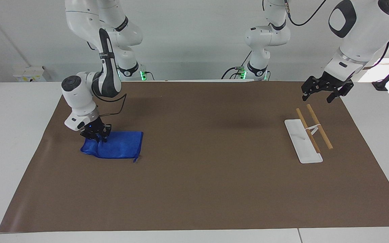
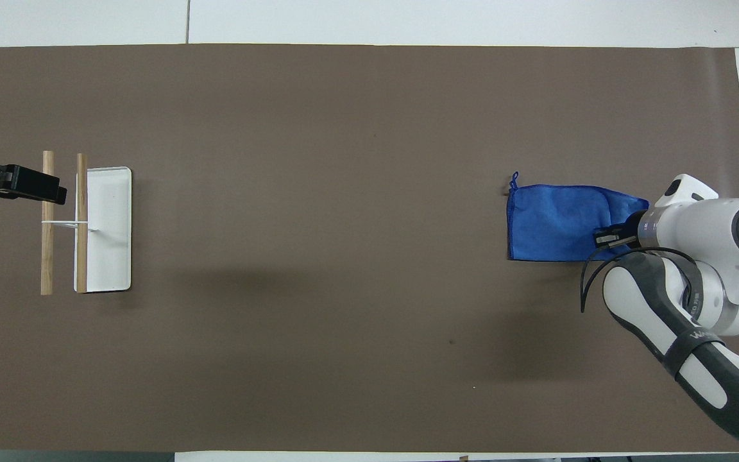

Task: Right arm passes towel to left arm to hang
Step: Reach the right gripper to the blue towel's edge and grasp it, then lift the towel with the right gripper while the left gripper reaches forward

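Towel lies on the brown mat, at the right arm's end of the table. It is bright blue. A small blue tag sticks out from the corner farthest from the robots, on the side toward the middle of the mat. The cloth is bunched up and wrinkled at the end where the right gripper is.

Right arm bends down low over that end of the towel. The right gripper is down on the cloth, and its fingers are pinched together on the bunched edge. A tiny blue light glows on it. Seen from overhead, the right gripper sits on the end of the towel that points to the right arm's end of the table.

Left arm waits at its own end of the table. The left gripper hangs in the air with its fingers spread wide and nothing in them. It is up over the mat's edge, just beside the rack.

Rack stands on the mat near the left arm. It has a flat white base and two wooden bars side by side. The towel and the rack are well apart.
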Robot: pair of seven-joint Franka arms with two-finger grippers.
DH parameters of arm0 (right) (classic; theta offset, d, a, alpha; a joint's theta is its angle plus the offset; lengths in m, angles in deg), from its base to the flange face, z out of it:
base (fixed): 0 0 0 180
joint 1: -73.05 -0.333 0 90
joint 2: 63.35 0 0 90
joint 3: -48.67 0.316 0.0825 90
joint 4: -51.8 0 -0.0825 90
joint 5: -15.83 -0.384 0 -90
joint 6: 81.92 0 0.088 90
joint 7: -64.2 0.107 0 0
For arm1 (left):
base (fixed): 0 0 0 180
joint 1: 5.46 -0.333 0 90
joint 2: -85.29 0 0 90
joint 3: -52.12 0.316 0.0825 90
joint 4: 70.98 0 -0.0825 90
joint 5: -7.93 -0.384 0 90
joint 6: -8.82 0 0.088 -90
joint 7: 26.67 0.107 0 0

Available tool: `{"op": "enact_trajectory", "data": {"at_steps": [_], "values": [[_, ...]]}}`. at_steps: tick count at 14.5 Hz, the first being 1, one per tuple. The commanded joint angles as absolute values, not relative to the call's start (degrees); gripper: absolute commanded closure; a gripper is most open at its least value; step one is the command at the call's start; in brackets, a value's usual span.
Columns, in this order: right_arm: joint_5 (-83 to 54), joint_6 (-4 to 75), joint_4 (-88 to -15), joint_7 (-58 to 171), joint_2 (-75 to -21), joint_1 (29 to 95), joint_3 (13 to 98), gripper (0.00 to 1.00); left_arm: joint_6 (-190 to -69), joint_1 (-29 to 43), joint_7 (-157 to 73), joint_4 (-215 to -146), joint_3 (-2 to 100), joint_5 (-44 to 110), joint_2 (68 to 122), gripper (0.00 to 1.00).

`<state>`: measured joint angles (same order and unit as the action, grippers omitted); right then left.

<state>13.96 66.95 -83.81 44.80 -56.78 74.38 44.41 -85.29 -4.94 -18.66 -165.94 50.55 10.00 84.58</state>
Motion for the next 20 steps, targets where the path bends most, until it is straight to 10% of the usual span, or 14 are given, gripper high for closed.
{"op": "enact_trajectory", "data": {"at_steps": [1,13,20], "values": [[12.75,61.29,-80.59,44.42,-56.50,74.28,44.62,1.00,-86.10,-5.11,-19.02,-168.01,50.45,9.95,82.83,0.00],[6.37,24.10,-46.33,75.95,-54.41,60.13,44.89,1.00,-86.10,-5.20,-19.02,-168.01,50.45,9.95,82.83,0.00],[-11.05,35.39,-39.26,107.58,-49.56,49.51,44.89,1.00,-85.92,-4.06,-19.11,-167.92,50.19,9.95,82.83,0.00]]}}
